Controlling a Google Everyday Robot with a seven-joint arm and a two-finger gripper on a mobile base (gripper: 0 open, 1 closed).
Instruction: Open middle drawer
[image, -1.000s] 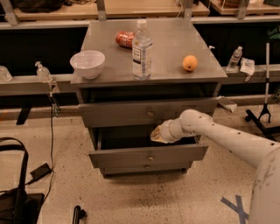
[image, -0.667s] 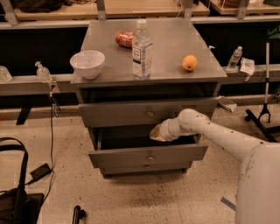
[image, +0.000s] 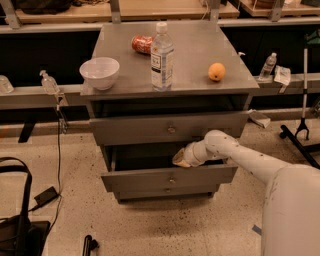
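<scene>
In the camera view, the grey bench (image: 200, 45) is carrying a white bowl (image: 99, 72), a red can (image: 142, 44), a water bottle (image: 162, 57) and an orange (image: 216, 71) on its top, all well above the work going on below. Three grey fronts are lining up under that top. The upper drawer front (image: 130, 130) is sitting highest and looking widest. The middle drawer (image: 140, 179) is standing forward of the bench's body, with a dark opening showing between its top edge and the upper front. Its small round knob (image: 171, 179) is sitting bare at the centre. Only a narrow strip of the bottom drawer front (image: 165, 193) is peeking out beneath it.

The white arm (image: 240, 161) is reaching in from the right. The claw (image: 180, 158) is sitting in the dark opening, just above the middle drawer's top edge and slightly right of the knob, not on it. It is clenched, but I cannot tell whether it is touching the edge.

Lowering the claw inside the drawer seems to be the step in hand, with the drawer looking partly open. The next move is likely calling for the claw to stay low inside the drawer, without lifting into the upper front.
</scene>
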